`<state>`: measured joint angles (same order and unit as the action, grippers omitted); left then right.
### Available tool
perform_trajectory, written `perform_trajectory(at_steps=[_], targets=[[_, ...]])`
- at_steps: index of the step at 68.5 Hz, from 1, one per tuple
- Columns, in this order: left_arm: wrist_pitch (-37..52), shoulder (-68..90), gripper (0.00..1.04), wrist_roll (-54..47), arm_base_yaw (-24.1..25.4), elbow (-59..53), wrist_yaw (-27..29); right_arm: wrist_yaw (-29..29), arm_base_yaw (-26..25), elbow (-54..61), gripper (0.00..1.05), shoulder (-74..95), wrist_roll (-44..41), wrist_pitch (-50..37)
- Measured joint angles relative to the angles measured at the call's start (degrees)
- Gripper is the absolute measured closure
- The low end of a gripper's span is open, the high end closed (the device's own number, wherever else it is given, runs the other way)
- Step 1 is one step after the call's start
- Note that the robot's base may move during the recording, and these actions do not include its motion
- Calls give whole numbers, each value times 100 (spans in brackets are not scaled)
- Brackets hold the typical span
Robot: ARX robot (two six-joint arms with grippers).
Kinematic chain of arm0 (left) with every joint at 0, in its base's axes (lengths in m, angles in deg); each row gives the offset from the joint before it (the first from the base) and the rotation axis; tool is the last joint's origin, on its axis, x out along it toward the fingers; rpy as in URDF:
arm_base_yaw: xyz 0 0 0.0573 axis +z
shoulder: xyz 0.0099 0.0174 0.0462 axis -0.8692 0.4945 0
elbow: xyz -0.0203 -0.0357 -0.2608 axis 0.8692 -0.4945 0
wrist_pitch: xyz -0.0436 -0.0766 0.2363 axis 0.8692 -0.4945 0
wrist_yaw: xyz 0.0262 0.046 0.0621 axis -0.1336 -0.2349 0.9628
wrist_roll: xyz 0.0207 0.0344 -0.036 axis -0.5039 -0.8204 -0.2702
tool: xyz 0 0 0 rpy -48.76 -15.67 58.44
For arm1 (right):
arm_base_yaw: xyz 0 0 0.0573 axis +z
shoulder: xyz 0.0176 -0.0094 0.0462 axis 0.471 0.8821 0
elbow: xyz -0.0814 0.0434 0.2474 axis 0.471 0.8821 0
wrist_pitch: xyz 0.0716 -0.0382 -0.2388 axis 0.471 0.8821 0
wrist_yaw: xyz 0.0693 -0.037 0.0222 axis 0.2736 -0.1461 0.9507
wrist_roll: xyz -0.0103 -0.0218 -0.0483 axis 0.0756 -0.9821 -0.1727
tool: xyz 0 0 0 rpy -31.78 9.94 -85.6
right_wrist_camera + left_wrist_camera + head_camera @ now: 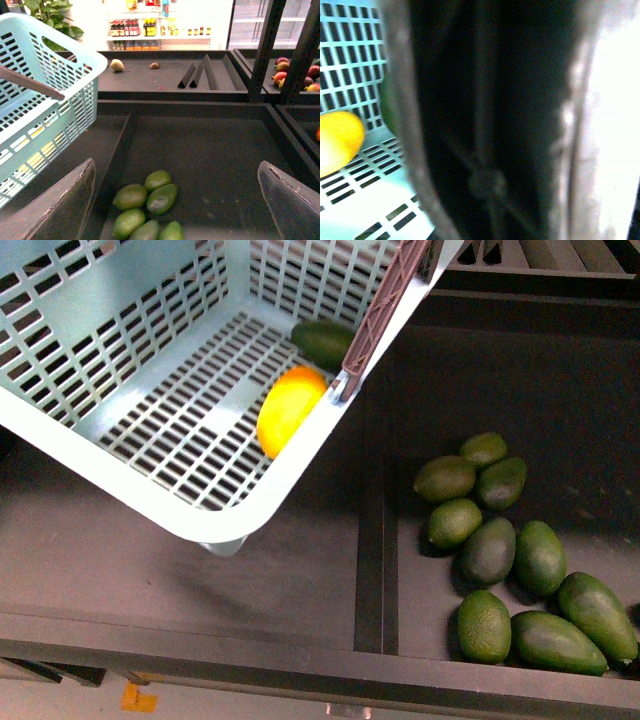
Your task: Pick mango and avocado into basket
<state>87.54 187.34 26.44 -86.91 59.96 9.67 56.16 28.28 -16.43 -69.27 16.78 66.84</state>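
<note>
Both fruits lay in the basket [120, 360].
The mango [288, 408] and avocado [322, 340] rested inside; the right pincer [180, 200] hung spread over leftover avocados [145, 200]; the left pincer's state was unreadable.

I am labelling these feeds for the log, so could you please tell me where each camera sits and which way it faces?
Front view: on the body, looking down at the basket holding the mango and avocado; no arm shows.
Left wrist view: close against the basket, mostly blurred; no claw discernible.
Right wrist view: above the bin of loose avocados, facing distant shelves; right claw open, its fingers framing the view.
Shared: front and left wrist views show the mango; front and right wrist views show the basket and loose avocados.
</note>
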Motion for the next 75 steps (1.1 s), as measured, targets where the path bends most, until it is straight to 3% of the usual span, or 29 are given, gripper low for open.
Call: perform_trajectory(at_steps=[15,32,62,66,75], targets=[[-409,1449,92,337,601,1248,-424,-4,0,0,9,0,0,0],[-791,2511,92,785,1067,2402,-214,-2,0,0,9,2,2,0],[-247,2588,92,1318,1274,1580,-365,-2,0,0,9,0,0,0],[-111,2481,82,1335,1303,1381,-334,-2,0,0,9,0,0,0],[240,1969,48,1405,1443,693,-168,-2,0,0,9,0,0,0]])
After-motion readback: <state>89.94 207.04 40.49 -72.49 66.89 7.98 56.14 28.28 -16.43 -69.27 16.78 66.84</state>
